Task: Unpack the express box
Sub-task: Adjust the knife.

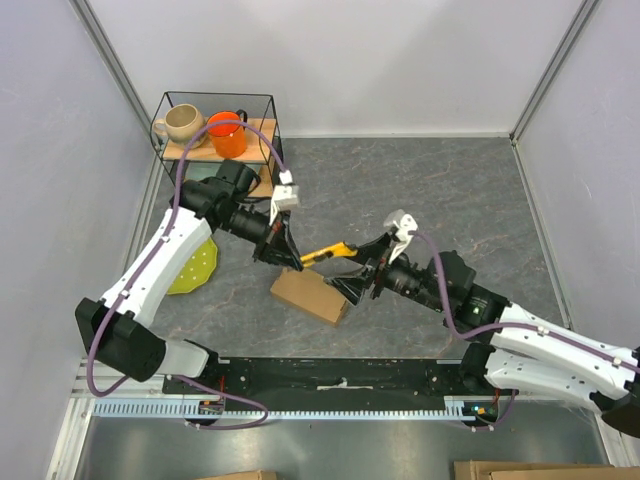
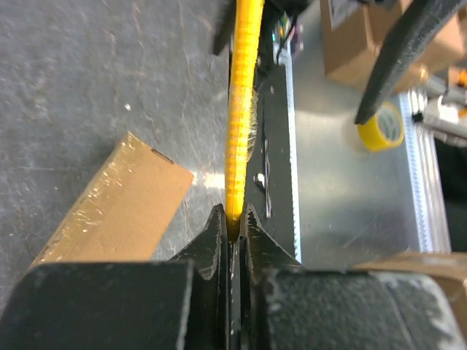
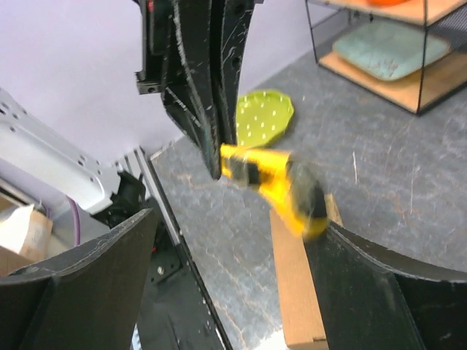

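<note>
A: Left gripper (image 1: 296, 262) first, quick.
B: Pressed together on the tail of a yellow utility knife (image 1: 328, 251). In the left wrist view the two pads meet on the handle with no gap. The knife runs straight out ahead of them.
A: Right gripper (image 1: 348, 280)?
B: Spread wide. Its fingers (image 3: 87, 284) stand either side of the knife's other end (blurred in the right wrist view, so I cannot tell whether it brushes the right-hand finger).
A: Express box (image 1: 303, 293)?
B: Flat on the grey table (image 1: 440, 180), near the front edge, under where the two grippers meet. It lies skewed to the table edge, with one corner toward the arm bases. The knife is over its far long edge; I cannot tell if it touches the cardboard. The right gripper overlaps the box's right end in the top view.
A: What hems it in?
B: Green plate (image 1: 195, 268) to the left, near but apart, partly under the left arm. Wire shelf (image 1: 258, 128) in the far left corner, well apart, with a beige mug (image 1: 181, 122) and an orange mug (image 1: 229, 135) on its upper board. Walls on three sides.
A: Open room?
B: Bare table shows across the far middle and the whole right side, up to the back wall. In front of the box there is only a narrow strip before the table's rim.
</note>
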Robot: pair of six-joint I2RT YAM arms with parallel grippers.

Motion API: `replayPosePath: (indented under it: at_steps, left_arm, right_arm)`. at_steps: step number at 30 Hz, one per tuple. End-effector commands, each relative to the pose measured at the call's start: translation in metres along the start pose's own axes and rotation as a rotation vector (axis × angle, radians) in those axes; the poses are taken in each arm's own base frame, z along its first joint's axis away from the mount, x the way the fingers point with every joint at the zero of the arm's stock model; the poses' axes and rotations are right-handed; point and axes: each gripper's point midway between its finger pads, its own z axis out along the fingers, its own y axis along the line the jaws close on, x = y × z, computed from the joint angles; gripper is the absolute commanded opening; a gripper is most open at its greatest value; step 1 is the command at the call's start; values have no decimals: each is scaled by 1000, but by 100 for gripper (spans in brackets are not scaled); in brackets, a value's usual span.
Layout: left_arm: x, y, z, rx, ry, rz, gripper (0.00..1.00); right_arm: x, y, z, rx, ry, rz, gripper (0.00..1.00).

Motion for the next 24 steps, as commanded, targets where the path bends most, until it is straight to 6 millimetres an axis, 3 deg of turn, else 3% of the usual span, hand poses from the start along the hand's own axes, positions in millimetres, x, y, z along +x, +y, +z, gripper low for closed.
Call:
replayPosePath:
  at_steps: [1, 6, 9, 11, 13, 17, 24]
  left_arm:
    - [-57, -7, -17, 57, -179, -82, 2]
    - [-83, -6, -24, 65, -270, -110, 2]
    - [-87, -14, -25, 104, -282, -133, 2]
    - [-86, -21, -24, 109, -282, -115, 2]
    - [-83, -25, -22, 111, -278, -104, 2]
    - [-78, -29, -21, 103, -273, -71, 2]
    - [-63, -33, -17, 84, -230, -29, 2]
  right_arm:
    - [-38, 7, -9, -25, -204, 53, 89]
    - [-35, 11, -5, -65, -223, 86, 88]
    - [-46, 13, 4, -82, -275, 80, 86]
    - [-51, 11, 12, -83, -295, 71, 84]
    - [-68, 18, 16, -130, -336, 60, 81]
    - [-76, 27, 32, -206, -329, 61, 75]
    - [-92, 28, 28, -253, -351, 70, 70]
